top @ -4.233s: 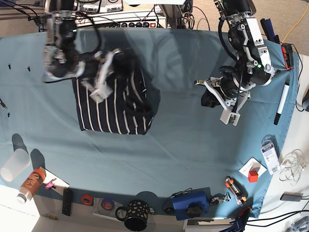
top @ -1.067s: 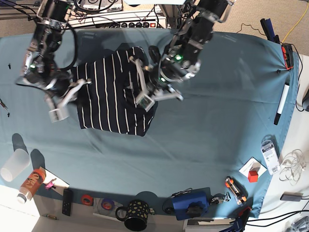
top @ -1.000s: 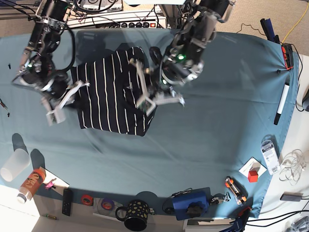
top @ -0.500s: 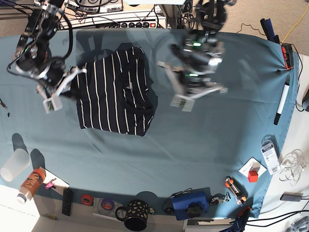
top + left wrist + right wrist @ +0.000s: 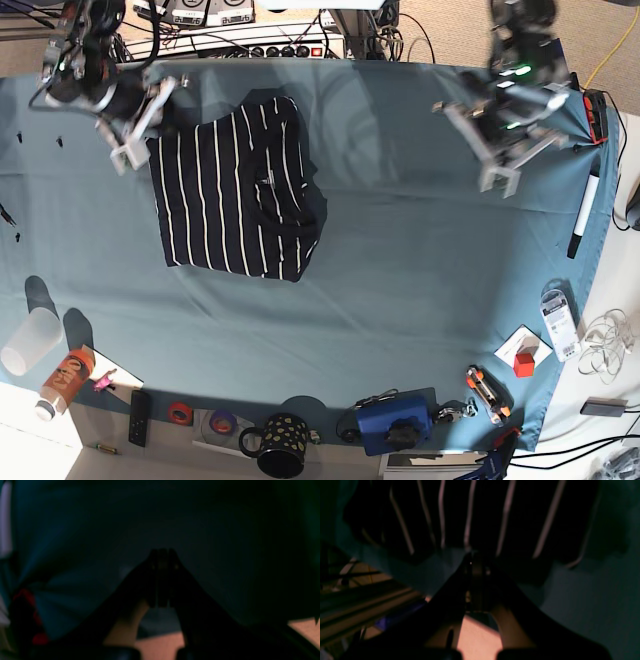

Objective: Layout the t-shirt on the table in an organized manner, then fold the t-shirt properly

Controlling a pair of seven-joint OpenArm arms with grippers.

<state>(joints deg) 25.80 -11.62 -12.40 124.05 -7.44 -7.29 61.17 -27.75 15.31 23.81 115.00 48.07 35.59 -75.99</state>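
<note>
The t-shirt (image 5: pixel 235 190), dark with thin white stripes, lies folded into a rough rectangle on the teal table (image 5: pixel 400 280), left of centre. My right gripper (image 5: pixel 122 157) hovers shut and empty just off the shirt's far left corner. In the right wrist view its shut tips (image 5: pixel 476 556) sit before the striped edge of the t-shirt (image 5: pixel 495 517). My left gripper (image 5: pixel 497 181) hangs shut and empty over bare cloth at the far right, well away from the shirt. In the left wrist view its shut tips (image 5: pixel 162 553) are over the dim table (image 5: pixel 225 542).
A white marker with a black cap (image 5: pixel 583 215) lies near the right edge. Along the front edge stand a clear cup (image 5: pixel 30 340), an orange bottle (image 5: pixel 65 380), a spotted mug (image 5: pixel 280 445), a blue box (image 5: pixel 395 420) and a red cube (image 5: pixel 524 363). Cables and equipment line the back.
My left arm has swung from the shirt's right edge to the table's far right. My right arm has drawn back toward the far left corner. The shirt has stayed folded in place.
</note>
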